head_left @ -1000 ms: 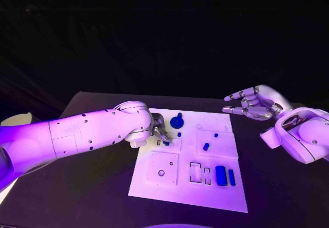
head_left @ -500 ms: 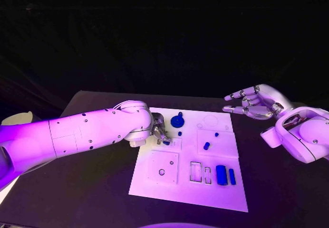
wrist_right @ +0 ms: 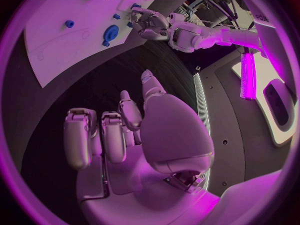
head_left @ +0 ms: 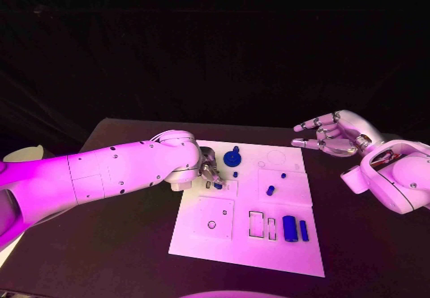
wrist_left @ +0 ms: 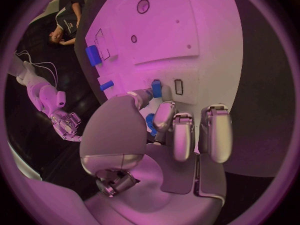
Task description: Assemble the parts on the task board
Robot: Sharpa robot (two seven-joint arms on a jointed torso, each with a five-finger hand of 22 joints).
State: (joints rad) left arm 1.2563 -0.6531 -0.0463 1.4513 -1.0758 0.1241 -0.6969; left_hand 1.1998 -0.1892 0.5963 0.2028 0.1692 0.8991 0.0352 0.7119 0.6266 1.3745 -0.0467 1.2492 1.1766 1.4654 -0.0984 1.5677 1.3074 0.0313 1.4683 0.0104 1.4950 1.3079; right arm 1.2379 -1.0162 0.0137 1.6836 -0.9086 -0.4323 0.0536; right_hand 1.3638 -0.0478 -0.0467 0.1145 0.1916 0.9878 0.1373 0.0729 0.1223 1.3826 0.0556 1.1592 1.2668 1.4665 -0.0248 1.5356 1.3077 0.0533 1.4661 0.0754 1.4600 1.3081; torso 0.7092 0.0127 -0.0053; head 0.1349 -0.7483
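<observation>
The white task board (head_left: pixel 224 245) lies in the middle of the black table. My left hand (head_left: pixel 207 171) hangs over the board's left edge and pinches a small blue part (head_left: pixel 218 185) (wrist_left: pixel 156 89) at the tips of its thumb and a finger, right beside a small rectangular slot (wrist_left: pixel 179 86). A round blue part (head_left: pixel 232 159) and a small blue peg (head_left: pixel 235 175) sit just beyond the hand. My right hand (head_left: pixel 330 136) (wrist_right: pixel 125 130) is raised off the board's far right corner, fingers apart, holding nothing.
Two more blue pegs (head_left: pixel 282 176) (head_left: pixel 269 191) stand mid-board. A wide blue block (head_left: pixel 288 228) and a narrow one (head_left: pixel 304 231) lie at the near right, beside two rectangular slots (head_left: pixel 255 225). A square recess with a round hole (head_left: pixel 211 225) is at the near left.
</observation>
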